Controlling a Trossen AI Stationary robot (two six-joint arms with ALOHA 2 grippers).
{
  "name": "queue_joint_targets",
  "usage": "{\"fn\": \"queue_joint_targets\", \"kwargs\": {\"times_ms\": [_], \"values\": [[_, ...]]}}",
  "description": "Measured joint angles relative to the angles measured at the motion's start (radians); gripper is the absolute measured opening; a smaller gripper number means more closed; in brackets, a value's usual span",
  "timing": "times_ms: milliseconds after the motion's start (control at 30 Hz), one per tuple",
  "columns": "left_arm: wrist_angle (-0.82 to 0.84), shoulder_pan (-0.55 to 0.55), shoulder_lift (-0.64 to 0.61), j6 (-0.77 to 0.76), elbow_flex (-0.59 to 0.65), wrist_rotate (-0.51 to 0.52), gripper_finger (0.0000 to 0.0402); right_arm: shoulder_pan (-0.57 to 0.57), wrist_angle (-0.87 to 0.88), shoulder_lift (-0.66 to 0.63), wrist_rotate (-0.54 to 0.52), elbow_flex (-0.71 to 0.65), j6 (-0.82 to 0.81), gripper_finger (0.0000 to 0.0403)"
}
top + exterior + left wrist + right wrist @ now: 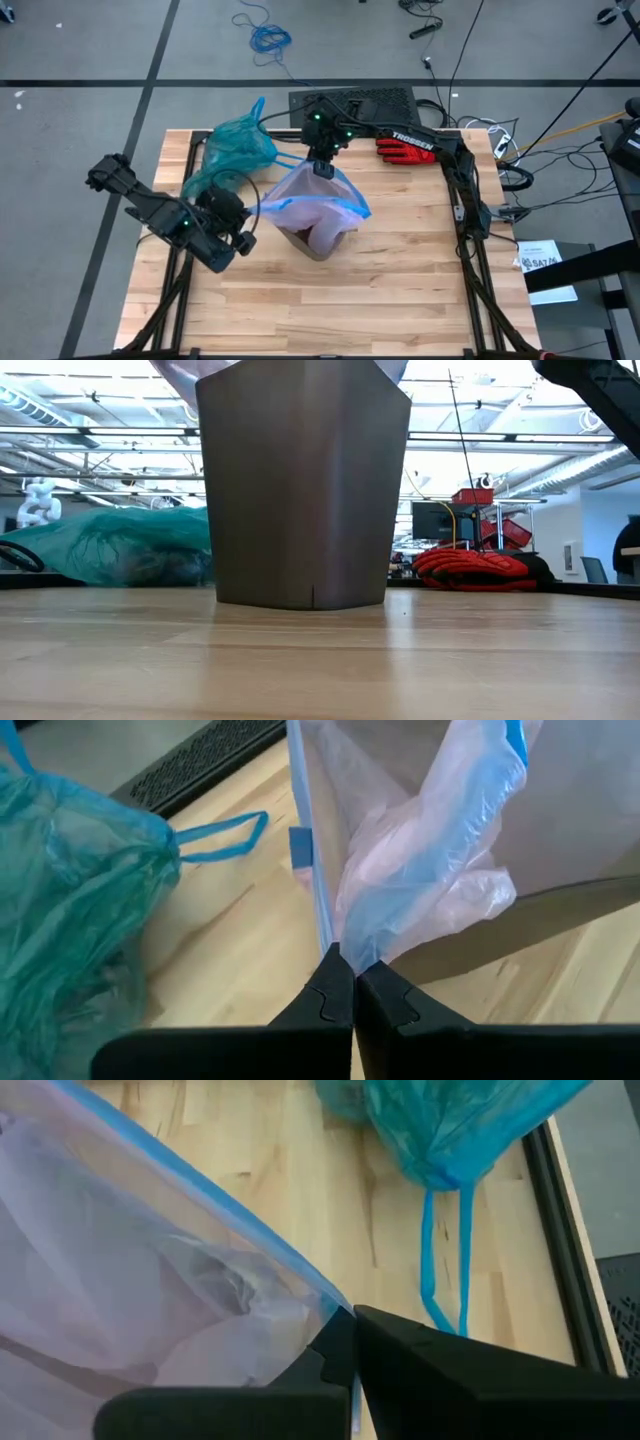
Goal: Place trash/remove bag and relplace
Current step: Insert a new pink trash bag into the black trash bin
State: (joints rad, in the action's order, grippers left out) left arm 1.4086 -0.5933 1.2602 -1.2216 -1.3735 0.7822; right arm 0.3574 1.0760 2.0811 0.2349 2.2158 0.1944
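Note:
A pale pink translucent bag with a blue edge [312,203] is spread over a grey bin [300,480] at the table's middle. My left gripper [352,978] is shut on the bag's left side, and my right gripper [345,1348] is shut on its far side [322,168]. The teal bag [238,148] with blue drawstrings lies bunched on the table at the far left; it also shows in the low view [110,545]. No loose trash scraps show. My left gripper pinches the pink bag's blue-edged rim [330,925] between its two shut fingers, coming from the table's left. The rim runs up taut from the fingertips, and loose folds bunch beside them. My right gripper pinches the bag's blue edge [300,1285] between its shut fingers, from the far side, above the bin. The edge runs taut away from the fingertips and the film hangs below it.
A red-and-black glove [405,148] lies at the table's far right, also in the low view [470,570]. A black grille panel [350,100] sits at the far edge. Bare wood lies in front of the bin.

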Motion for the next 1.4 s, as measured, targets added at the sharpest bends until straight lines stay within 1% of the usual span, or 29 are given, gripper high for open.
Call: {"fn": "queue_joint_targets", "kwargs": {"times_ms": [67, 133, 267, 367, 500, 600, 733, 867, 1000, 1167, 1267, 1333, 1400], "values": [[-0.013, 0.015, 0.000, 0.028, 0.000, -0.017, 0.0009, 0.000, 0.002, 0.000, -0.002, 0.000, 0.000, 0.0000], [-0.013, 0.024, 0.000, 0.040, -0.003, -0.039, 0.0026, 0.001, 0.001, 0.000, -0.003, 0.000, 0.000, 0.0000], [-0.019, 0.039, 0.000, 0.057, -0.022, -0.099, 0.0075, 0.000, 0.002, 0.000, -0.002, 0.000, 0.000, 0.0000], [-0.020, 0.048, 0.001, 0.091, -0.042, -0.125, 0.0114, 0.000, 0.002, 0.000, -0.001, 0.000, 0.000, 0.0000], [-0.015, 0.050, 0.000, 0.172, -0.102, -0.134, 0.0153, 0.000, 0.001, 0.000, 0.003, 0.000, 0.000, 0.0000], [-0.011, 0.051, -0.002, 0.242, -0.161, -0.134, 0.0166, -0.001, 0.000, 0.000, 0.004, 0.000, 0.000, 0.0000], [-0.011, 0.061, -0.002, 0.324, -0.243, -0.120, 0.0168, -0.001, 0.000, 0.000, 0.005, 0.000, 0.000, 0.0000], [-0.011, 0.103, -0.002, 0.411, -0.309, -0.090, 0.0169, -0.001, -0.002, 0.000, 0.007, 0.000, 0.000, 0.0000], [-0.018, 0.183, -0.003, 0.444, -0.345, -0.061, 0.0169, -0.001, -0.013, 0.000, 0.006, 0.000, 0.005, 0.0000], [-0.026, 0.321, 0.004, 0.454, -0.330, -0.066, 0.0167, -0.004, -0.016, 0.000, 0.006, 0.000, 0.003, 0.0000], [-0.050, 0.398, 0.021, 0.501, -0.323, -0.075, 0.0148, -0.011, -0.016, 0.000, 0.005, 0.000, 0.003, 0.0000], [-0.059, 0.430, 0.040, 0.543, -0.322, -0.088, 0.0122, -0.019, -0.015, 0.000, 0.006, 0.000, 0.004, 0.0000], [-0.088, 0.452, 0.064, 0.605, -0.322, -0.110, 0.0088, -0.023, -0.014, -0.001, 0.006, 0.000, 0.004, 0.0000]]}}
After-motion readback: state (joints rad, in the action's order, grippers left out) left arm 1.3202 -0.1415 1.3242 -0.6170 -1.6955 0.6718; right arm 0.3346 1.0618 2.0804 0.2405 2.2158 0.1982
